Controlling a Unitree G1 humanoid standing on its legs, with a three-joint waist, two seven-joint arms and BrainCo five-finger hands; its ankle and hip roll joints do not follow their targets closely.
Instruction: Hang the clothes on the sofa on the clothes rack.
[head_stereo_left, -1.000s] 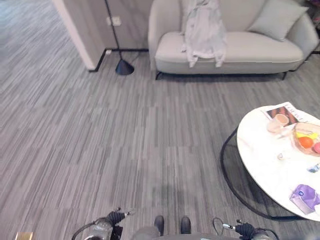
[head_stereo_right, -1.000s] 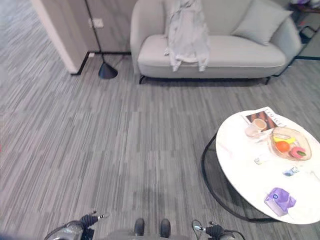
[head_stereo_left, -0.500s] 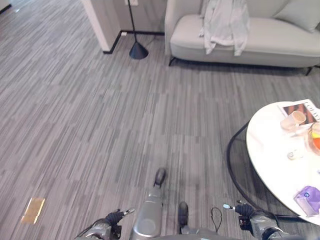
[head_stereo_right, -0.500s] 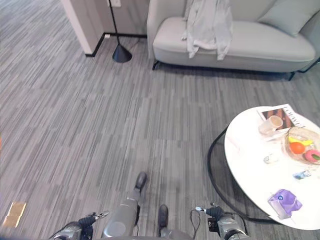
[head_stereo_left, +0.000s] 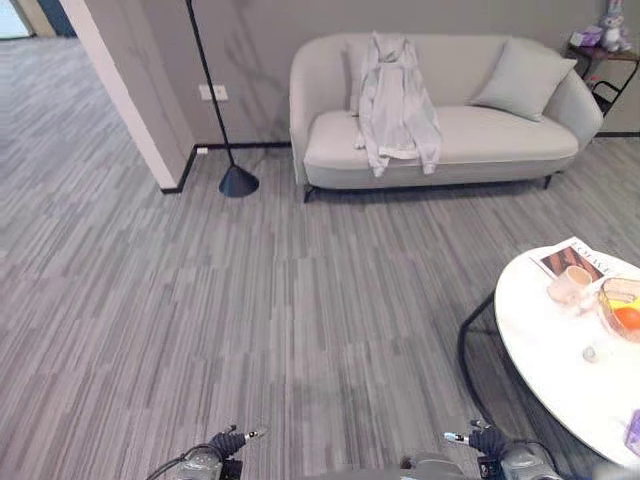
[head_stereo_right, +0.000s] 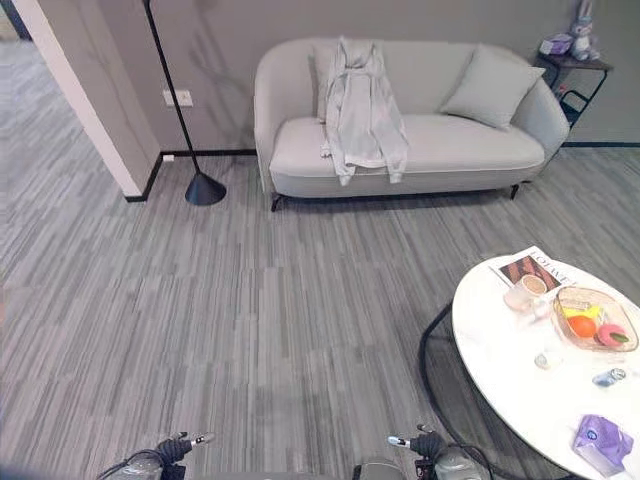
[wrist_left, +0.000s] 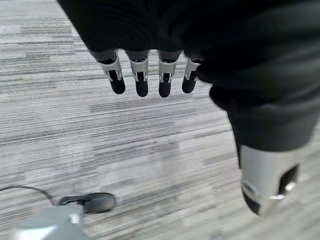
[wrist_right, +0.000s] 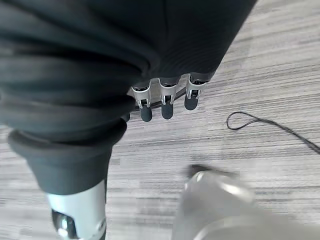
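Left wrist view shows the left hand (wrist_left: 150, 75) hanging relaxed and empty; right wrist view, the right hand (wrist_right: 167, 97) likewise. Farther off, the right eye view shows the clothes (head_stereo_right: 362, 110) draped over the sofa (head_stereo_right: 450, 150).

No text can be read with certainty. The open magazine (head_stereo_right: 536, 269) with a dark photo page, lying at the far edge of the round white table (head_stereo_right: 520, 375), carries a line of large dark letters along its white margin, but they are too small to make out.
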